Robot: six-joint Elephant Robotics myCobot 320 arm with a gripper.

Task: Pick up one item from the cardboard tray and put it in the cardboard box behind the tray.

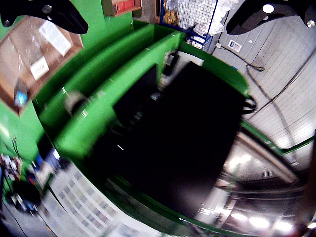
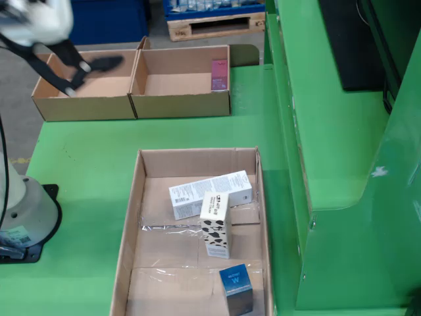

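Three cartons wait in the tray (image 2: 128, 217) at the desk's near edge; the hand (image 2: 85, 69), seemingly spread and empty, should swing back squarely above one.

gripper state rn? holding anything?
Gripper: open over the left cardboard box, fingers spread, nothing between them in the wrist view.

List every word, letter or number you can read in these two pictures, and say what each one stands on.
"W": on the small blue box in the cardboard tray.
White carton: print too small to read.
Cow-patterned carton: print too small.
Pink item in the cardboard box: unreadable.
White labels in the blurred tool view: unreadable.
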